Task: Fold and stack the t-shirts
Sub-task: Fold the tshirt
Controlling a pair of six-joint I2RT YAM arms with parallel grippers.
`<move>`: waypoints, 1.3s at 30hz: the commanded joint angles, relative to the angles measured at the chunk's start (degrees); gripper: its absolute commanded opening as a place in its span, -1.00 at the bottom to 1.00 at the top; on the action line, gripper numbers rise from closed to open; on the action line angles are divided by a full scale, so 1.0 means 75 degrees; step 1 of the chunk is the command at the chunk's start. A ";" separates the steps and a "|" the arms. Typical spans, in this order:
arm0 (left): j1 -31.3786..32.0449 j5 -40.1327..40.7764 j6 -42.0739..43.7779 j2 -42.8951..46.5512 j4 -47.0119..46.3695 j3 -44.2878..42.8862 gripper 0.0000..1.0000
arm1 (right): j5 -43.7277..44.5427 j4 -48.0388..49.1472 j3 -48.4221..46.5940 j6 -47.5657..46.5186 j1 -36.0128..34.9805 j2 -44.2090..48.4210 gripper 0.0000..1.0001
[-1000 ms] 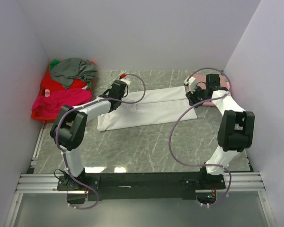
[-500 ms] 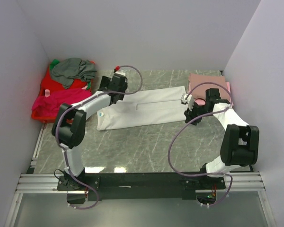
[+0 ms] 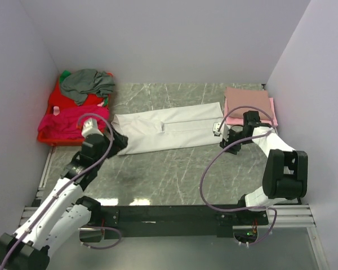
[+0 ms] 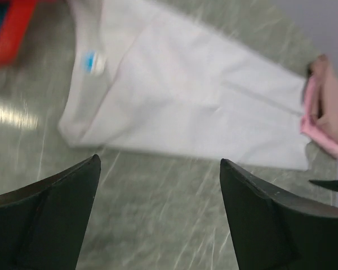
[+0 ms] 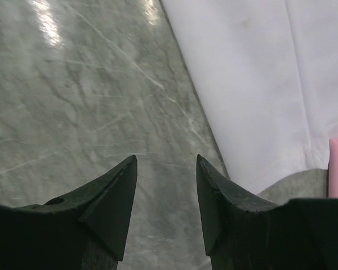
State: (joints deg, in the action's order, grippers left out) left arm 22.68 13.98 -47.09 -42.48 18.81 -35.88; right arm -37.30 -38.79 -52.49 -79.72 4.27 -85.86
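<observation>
Marbled grey-green stone tops the bench (image 3: pixel 174 169), walled in white on three sides. In the far left corner sits a red basket (image 3: pixel 45 138) heaped with tees: a grey tee (image 3: pixel 87 83) crumpled on top, and a magenta tee (image 3: pixel 67 119) spilling over the near side. In the far right corner a folded pink tee (image 3: pixel 248 104) lies flat against the wall.

Between them, toward the far half of the bench, lies the white tee (image 3: pixel 169 129), folded into a long strip. Its long axis runs left to right, the left end a bit nearer the arms and the right end reaching just beside the pink tee. The blue neck label (image 4: pixel 93 61) sits at its left end.

The left gripper (image 3: pixel 121 142) hovers at that left end, jaws spread wide with nothing between them. The right gripper (image 3: pixel 225 138) hangs at the strip's near right corner, jaws partly apart and empty, with stone below them. A purple cable (image 3: pixel 205 169) loops off the right arm over the bare bench.
</observation>
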 commanded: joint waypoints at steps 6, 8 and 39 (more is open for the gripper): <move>-0.0059 -0.0340 -0.2415 -0.1666 -0.0200 0.0461 0.79 | 0.1282 0.1397 -0.0220 0.0364 -0.0277 -0.0621 0.06; -0.0059 -0.0317 -0.2580 -0.2209 -0.0059 0.0180 0.80 | 0.1282 0.1456 -0.0232 0.0492 -0.0277 -0.0622 0.06; -0.1242 0.0223 -0.2487 -0.4731 -0.1793 0.0413 -0.26 | 0.1539 0.1117 -0.0548 0.0212 -0.0253 -0.0868 0.04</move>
State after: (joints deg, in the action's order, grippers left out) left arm 14.09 16.60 -67.37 -77.58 8.38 -32.36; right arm -26.35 -29.58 -54.41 -76.69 2.48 -92.20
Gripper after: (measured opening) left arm 0.384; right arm 0.520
